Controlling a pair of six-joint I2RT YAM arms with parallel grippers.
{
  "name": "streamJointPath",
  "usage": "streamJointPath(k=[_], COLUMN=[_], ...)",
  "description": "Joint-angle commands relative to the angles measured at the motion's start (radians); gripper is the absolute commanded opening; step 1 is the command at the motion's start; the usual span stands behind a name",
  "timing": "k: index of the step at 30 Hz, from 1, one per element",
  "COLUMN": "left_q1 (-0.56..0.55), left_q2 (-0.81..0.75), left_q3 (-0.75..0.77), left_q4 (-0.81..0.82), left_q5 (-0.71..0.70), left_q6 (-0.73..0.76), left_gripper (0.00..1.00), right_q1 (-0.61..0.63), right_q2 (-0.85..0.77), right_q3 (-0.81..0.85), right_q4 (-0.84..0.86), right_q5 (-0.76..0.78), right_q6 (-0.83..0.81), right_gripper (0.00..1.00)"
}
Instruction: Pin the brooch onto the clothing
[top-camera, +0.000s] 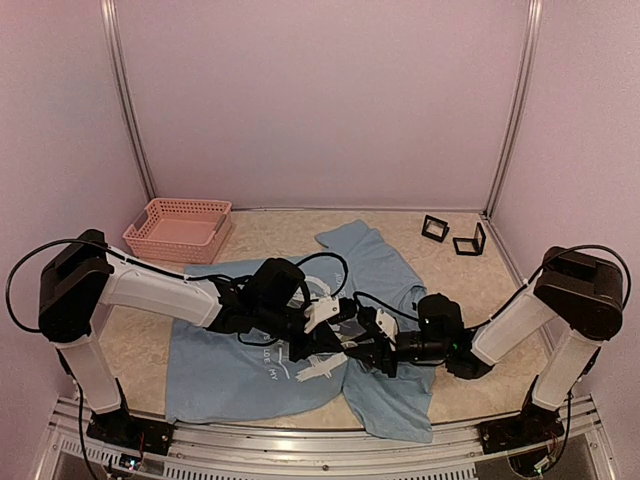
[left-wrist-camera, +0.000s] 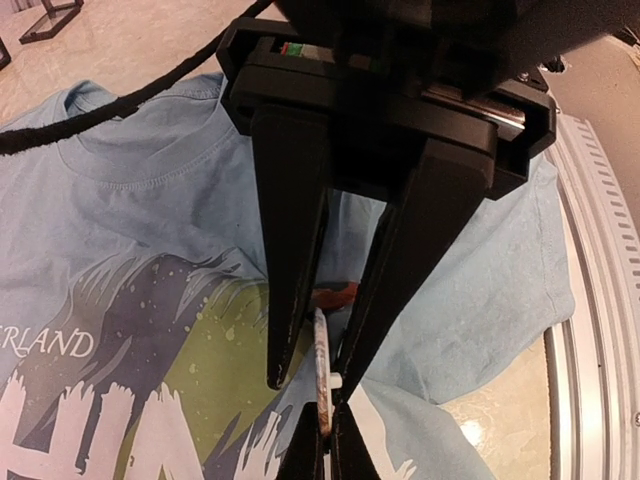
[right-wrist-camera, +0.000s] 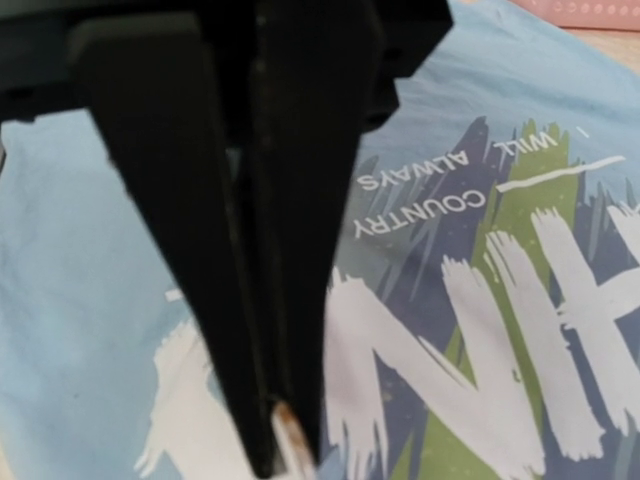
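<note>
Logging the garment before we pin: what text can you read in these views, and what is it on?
"WILL ALWAYS": small white print on the T-shirt, upside down in the right wrist view.
"COUNTRY": the adjacent line, also upside down.
"ERLAND": same shirt, left wrist view, start cut off by the frame edge.
Large white brush letters: cropped, not readable whole.
Top view: print too small.

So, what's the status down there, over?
Left pincer shut on the brooch. Right pincer slightly open, straddling it. T-shirt spread beneath, brooch not pinned. Pink basket at the back, out of the way.
</note>
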Motion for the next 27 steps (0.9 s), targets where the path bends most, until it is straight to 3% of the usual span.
streamJointPath(k=[1,8,15,19,22,27], left_q1=[-0.015,-0.015,-0.017,-0.018,-0.018,-0.016], left_q2=[-0.033,-0.03,-0.031,-0.03,-0.03,-0.034], left_q3=[-0.006,-0.007,-0.007,-0.006,-0.006,-0.007], left_q4=[-0.007,-0.014,-0.016,-0.017,-0.013,-0.008], left_q5=[0.075,0.069,0.06,0.052,0.033,0.009], left_q6=[0.011,0.013,0.015,0.016,0.014,0.014], left_gripper=[0.0,0.0,0.0,0.0,0.0,0.0], right_q1=[-0.042,-0.074,-0.084,-0.085,-0.084,-0.084], right_q2=[-0.017,-0.028,-0.029,-0.04,-0.053,-0.09], right_q3=[0.016,-0.014,-0.016,-0.016,-0.018,-0.039], right_q4=[-0.014,0.038,0.032,0.014,-0.008,-0.028], right_q5=[0.07,0.055,0.0,-0.005,-0.019,-0.024], right_q6=[0.054,0.147,0.14,0.13,0.105,0.076], right_gripper=[0.16,0.13,0.1,0.18,0.31,0.36])
